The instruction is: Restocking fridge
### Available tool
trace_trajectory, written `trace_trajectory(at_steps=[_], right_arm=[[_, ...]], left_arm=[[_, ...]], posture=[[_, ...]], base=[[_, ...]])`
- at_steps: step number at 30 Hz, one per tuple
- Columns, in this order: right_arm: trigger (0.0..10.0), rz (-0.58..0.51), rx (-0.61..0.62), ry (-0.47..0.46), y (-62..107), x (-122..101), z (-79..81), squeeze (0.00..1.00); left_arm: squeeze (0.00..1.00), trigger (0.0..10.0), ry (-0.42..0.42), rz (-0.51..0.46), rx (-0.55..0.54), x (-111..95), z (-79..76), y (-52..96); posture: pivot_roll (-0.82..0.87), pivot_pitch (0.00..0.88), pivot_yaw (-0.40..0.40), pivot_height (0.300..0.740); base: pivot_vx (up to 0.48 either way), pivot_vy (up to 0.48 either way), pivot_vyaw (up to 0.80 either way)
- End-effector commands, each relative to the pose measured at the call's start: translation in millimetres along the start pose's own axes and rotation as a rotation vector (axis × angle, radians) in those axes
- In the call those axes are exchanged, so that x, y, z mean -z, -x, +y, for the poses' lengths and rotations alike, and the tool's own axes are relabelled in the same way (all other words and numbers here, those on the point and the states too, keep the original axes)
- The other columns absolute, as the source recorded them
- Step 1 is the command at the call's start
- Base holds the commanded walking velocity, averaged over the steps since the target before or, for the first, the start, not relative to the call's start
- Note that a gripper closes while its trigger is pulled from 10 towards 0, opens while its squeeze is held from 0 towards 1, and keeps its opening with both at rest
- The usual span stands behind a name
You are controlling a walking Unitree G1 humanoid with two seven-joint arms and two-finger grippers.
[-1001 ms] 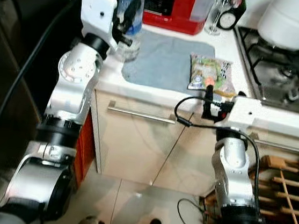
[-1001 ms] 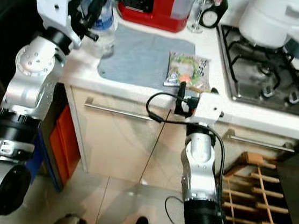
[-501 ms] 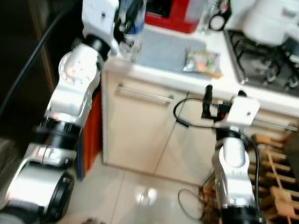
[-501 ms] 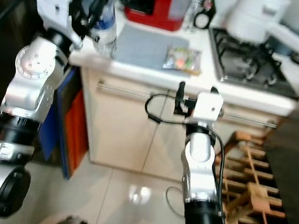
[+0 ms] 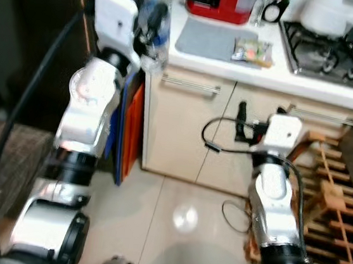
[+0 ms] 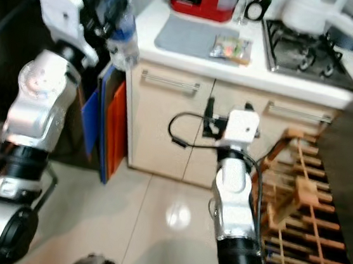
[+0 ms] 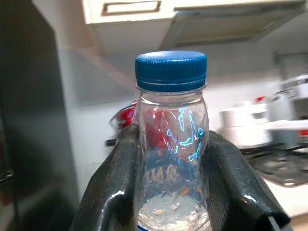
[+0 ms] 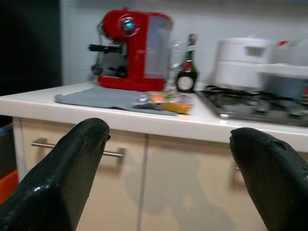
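A clear water bottle [image 7: 171,144] with a blue cap is held upright in my left gripper [image 5: 152,24], whose black fingers [image 7: 113,192] press on both sides of it. The bottle [image 6: 121,27] hangs in the air just left of the counter's corner, in front of a dark tall surface [image 5: 40,40]. My right gripper [image 8: 173,163] is open with nothing between its fingers, held at cabinet height and facing the cabinet doors [image 5: 183,126]. A colourful food packet [image 5: 254,51] lies on the counter on a grey mat [image 5: 211,39].
A red coffee machine [image 5: 220,0] and a gas stove [image 5: 332,51] stand on the counter [image 6: 191,62]. Blue and orange boards [image 6: 104,124] lean beside the cabinet. A wooden rack [image 5: 339,214] stands on the floor at the right. Pale floor tiles [image 5: 165,232] lie below.
The whole view has pulled back from the counter. The bottle, which stood at the counter's corner in my left gripper, is now carried off it to the left. The right gripper stays open.
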State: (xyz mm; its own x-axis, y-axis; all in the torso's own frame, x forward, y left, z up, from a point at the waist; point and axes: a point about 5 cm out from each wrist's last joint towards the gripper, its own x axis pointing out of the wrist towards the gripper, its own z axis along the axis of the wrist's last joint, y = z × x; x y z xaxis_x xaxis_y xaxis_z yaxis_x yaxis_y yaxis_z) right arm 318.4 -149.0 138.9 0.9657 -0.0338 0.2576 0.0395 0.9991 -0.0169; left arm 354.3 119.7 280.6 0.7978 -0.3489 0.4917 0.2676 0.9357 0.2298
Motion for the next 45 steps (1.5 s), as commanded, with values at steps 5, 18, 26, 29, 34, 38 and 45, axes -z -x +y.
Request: trace_trajectory(at_steps=[5, 18, 26, 29, 34, 38, 45], right_arm=[[10.0, 0.003, -0.008, 0.011, 0.3, 1, 1.4, 0.23], [10.0, 0.032, -0.032, 0.012, 5.8, 9, 3.7, 0.23], [10.0, 0.159, -0.022, 0.039, 37.4, 35, -17.3, 0.23], [10.0, 0.241, -0.015, 0.073, 61.0, 54, -29.6, 0.23], [10.0, 0.325, -0.017, 0.108, 75.5, 73, -34.3, 0.23], [10.0, 0.335, -0.046, 0.095, 71.6, 75, -27.0, 0.23], [10.0, 0.286, -0.042, 0.105, 55.4, 68, -26.0, 0.23]], left_arm=[[0.0, 10.0, -0.007, -0.031, -0.004, -9, 2.5, -0.8], [0.0, 10.0, -0.001, -0.007, -0.01, -6, 0.7, 5.5], [0.0, 10.0, 0.042, 0.354, -0.122, 74, 14.0, 89.7], [0.0, 10.0, 0.053, 0.533, -0.191, 106, 17.4, 143.5], [0.0, 10.0, 0.079, 0.656, -0.215, 125, 7.8, 187.3], [0.0, 10.0, 0.101, 0.623, -0.161, 124, -5.9, 178.0], [0.0, 10.0, 0.113, 0.548, -0.132, 119, -19.6, 152.1]], posture=[[-0.05, 0.0, -0.029, 0.74], [-0.04, 0.0, -0.039, 0.74], [-0.04, 0.0, -0.023, 0.74], [-0.04, 0.0, -0.02, 0.74], [-0.02, 0.0, -0.045, 0.74], [-0.02, 0.0, -0.049, 0.74], [-0.04, 0.0, -0.039, 0.74]], base=[[-0.25, 0.0, 0.0], [-0.25, 0.0, 0.0], [-0.094, 0.0, 0.0], [0.0, 0.0, 0.0], [0.0, 0.0, 0.0], [0.0, -0.223, -0.72], [0.034, -0.422, -0.69]])
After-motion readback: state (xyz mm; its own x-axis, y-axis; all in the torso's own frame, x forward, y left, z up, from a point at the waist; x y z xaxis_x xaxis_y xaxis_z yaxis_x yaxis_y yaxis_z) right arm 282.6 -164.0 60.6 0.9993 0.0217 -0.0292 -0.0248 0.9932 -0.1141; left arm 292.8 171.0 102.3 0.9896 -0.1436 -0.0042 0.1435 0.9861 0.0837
